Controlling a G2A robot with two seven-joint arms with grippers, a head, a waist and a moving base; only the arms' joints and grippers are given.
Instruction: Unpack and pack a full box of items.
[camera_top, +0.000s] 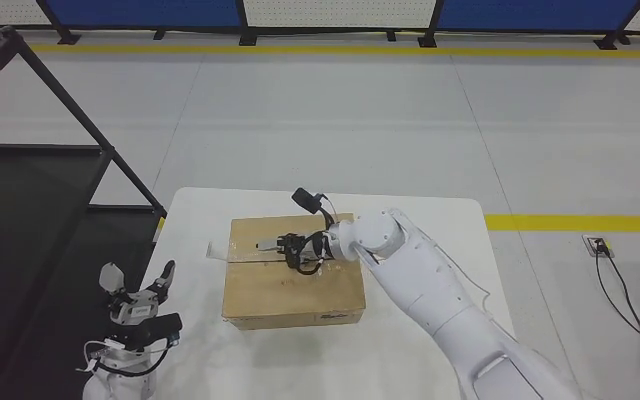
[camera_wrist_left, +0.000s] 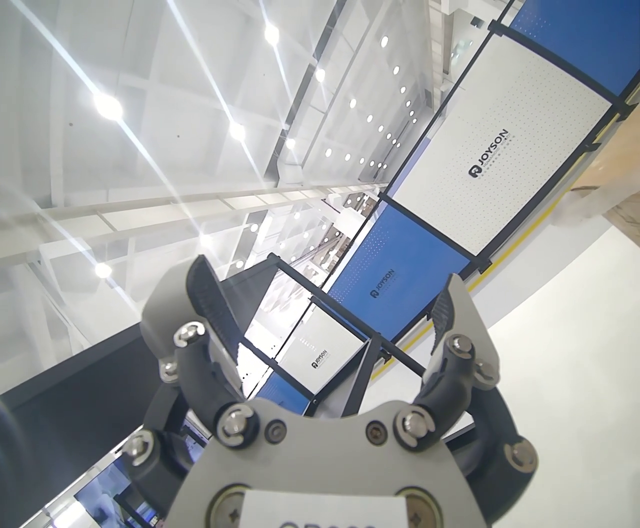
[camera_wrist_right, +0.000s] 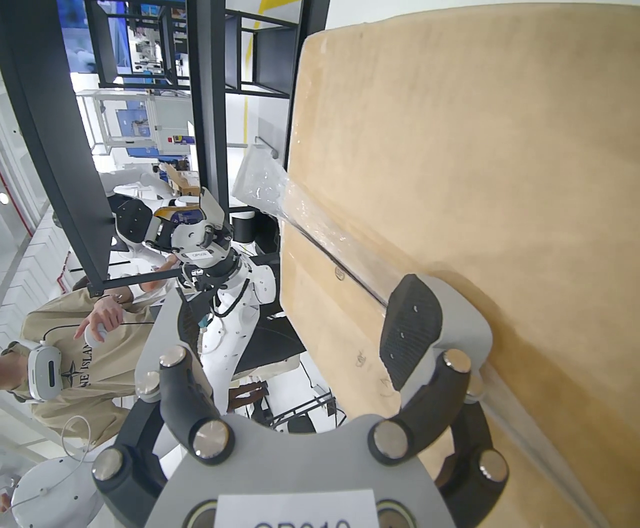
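Box (camera_top: 290, 290) sits about mid-way across the white table (camera_top: 430, 220) with both top flaps folded down, so we can't see what's packed inside. 1 strip of clear tape (camera_top: 222, 248) runs along the centre seam. Its loose end is lifted off the cardboard and sticks out past the box edge on the robot's left.

Right gripper (camera_top: 285, 243) is over the lid, right on that seam, with its fingers spread apart. In the right wrist view we can see 1 pad (camera_wrist_right: 412, 330) lying against the cardboard at the taped seam, while the other hangs out in the air.

Left gripper (camera_top: 138, 275) is off by the table's near left corner, well apart from the box. It points upward, its 2 fingers (camera_wrist_left: 210, 295) splayed wide and released.
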